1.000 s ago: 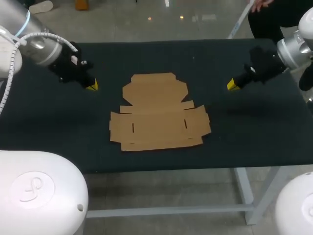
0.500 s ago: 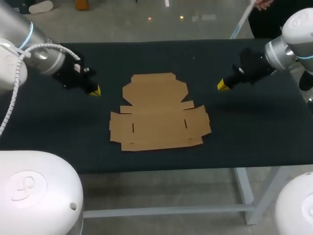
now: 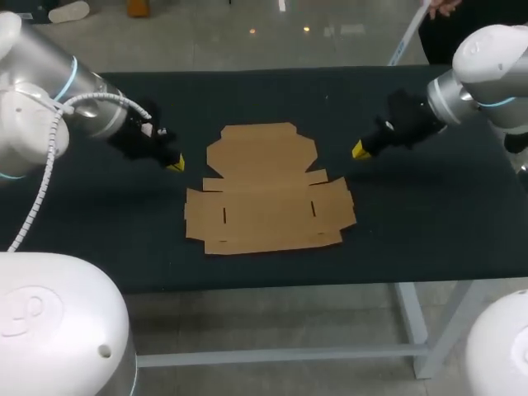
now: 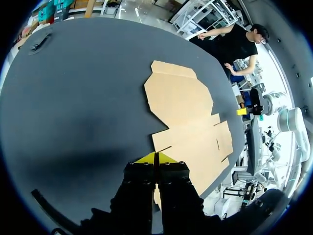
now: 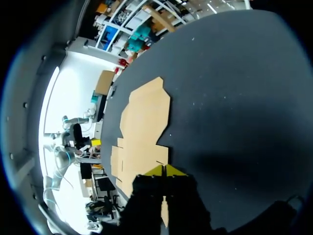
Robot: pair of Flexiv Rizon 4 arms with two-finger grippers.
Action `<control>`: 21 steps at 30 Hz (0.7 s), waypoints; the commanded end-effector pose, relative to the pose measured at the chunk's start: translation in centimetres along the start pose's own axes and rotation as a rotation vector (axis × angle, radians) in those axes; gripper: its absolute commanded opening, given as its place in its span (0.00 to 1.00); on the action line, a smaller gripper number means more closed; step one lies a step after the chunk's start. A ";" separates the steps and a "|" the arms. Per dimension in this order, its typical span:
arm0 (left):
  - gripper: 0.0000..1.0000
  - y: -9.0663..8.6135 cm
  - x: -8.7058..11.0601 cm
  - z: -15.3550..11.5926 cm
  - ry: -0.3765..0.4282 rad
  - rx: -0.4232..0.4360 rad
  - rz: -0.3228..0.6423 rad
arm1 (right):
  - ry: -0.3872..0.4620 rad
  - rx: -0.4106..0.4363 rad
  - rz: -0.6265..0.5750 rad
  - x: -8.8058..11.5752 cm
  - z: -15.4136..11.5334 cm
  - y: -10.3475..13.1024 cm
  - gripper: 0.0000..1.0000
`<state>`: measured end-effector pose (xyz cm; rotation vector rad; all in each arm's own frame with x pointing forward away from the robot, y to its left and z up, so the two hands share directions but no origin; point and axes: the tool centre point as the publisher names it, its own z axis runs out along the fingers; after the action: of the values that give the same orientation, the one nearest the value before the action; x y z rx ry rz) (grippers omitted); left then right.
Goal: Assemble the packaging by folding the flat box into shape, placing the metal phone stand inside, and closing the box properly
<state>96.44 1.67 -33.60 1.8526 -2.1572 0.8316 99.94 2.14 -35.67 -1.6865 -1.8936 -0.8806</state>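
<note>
Left wrist view: tool (image 4: 155, 157) fully closed.

table (image 3: 429, 239): dark matte top, filling the middle band of the head view from the left edge to the right
table surface up close: the same dark, even cloth-like top in both wrist views, with a few pale specks
leg (image 3: 410, 318): pale metal, lower right of the head view
crossbar (image 3: 280, 356): pale metal, along the lower middle
floor (image 3: 272, 318): grey and smooth, below the table's near edge and along the top of the frame
light: small bright spots (image 3: 306, 30) reflected on the floor, upper middle; soft shadows on the table top
</note>
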 end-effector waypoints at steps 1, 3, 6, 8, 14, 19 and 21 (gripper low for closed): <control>0.00 -0.7 -0.3 1.3 0.016 -0.008 0.013 | -0.001 0.003 -0.003 -0.3 1.5 0.5 0.00; 0.00 -0.8 -0.3 1.8 0.019 -0.007 0.026 | 0.003 0.002 -0.005 -0.4 2.0 0.5 0.00; 0.00 -0.9 -0.3 2.3 0.025 -0.011 0.046 | 0.003 -0.013 -0.001 -0.6 2.4 0.5 0.00; 0.00 -0.9 -0.3 2.5 0.027 -0.012 0.046 | 0.004 -0.024 0.002 -0.7 2.6 0.6 0.00; 0.00 -1.0 -0.2 2.9 0.047 -0.049 0.036 | 0.019 0.002 0.000 -0.8 3.3 0.9 0.00; 0.00 -1.0 -0.2 2.9 0.047 -0.049 0.036 | 0.019 0.002 0.000 -0.8 3.3 0.9 0.00; 0.00 -1.0 -0.2 2.9 0.047 -0.049 0.036 | 0.019 0.002 0.000 -0.8 3.3 0.9 0.00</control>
<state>97.94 0.32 -35.83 1.7579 -2.1672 0.8208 100.97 4.04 -38.26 -1.6816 -1.8843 -0.8924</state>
